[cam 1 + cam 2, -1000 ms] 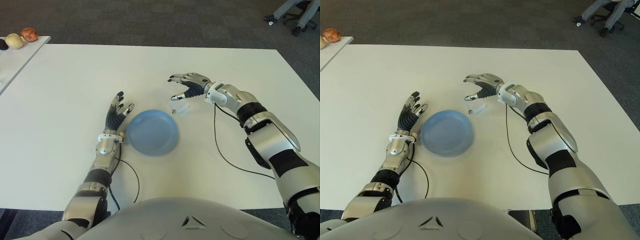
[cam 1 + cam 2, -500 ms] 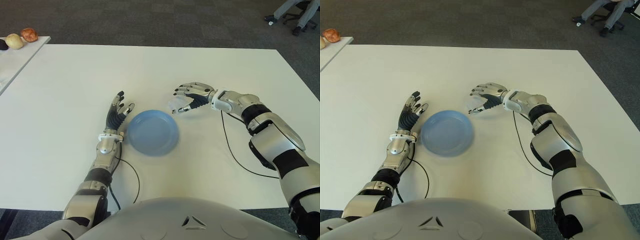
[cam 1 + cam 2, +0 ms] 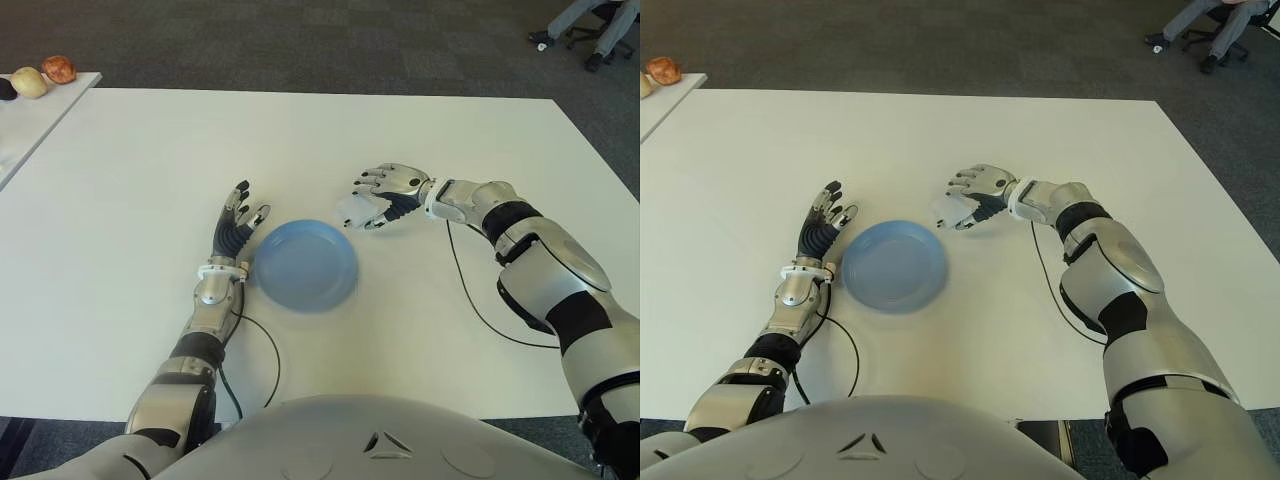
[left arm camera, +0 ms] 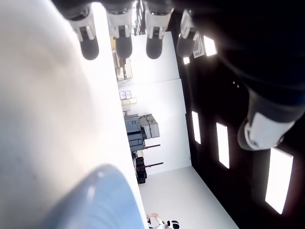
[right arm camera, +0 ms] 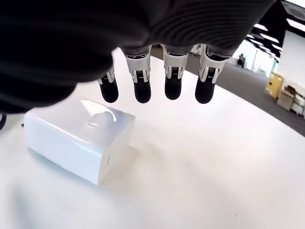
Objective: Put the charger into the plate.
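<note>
While the two eye views lay out the whole scene from above, the wide white rectangular tabletop fills most of them, with grey carpet floor beyond its far edge. Near the middle of it sits the round pale-blue shallow plate, holding nothing. The robot's right arm reaches in from the right side with its forearm low over the surface, and the right hand is bent over just beyond the plate's far right rim. Under that hand lies the small white glossy box-shaped charger, on the tabletop and outside the plate, close to its rim.

From the eyes the hand covers much of the charger, so contact cannot be judged there. The right wrist view settles more: the charger rests flat on the white surface, and the four dark-tipped fingers hang curved above and just beyond its top face, apart from it, not closed on it. The thumb is seen at the upper left in that view.

On the plate's left side shows the left hand, palm up-turned toward the plate's rim, forearm stretched back toward the robot's body. Its wrist view shows the straight, spread fingers holding nothing, with a slice of the blue plate at one edge.

At the tabletop's far left stands a second white surface carrying a few small rounded items.
</note>
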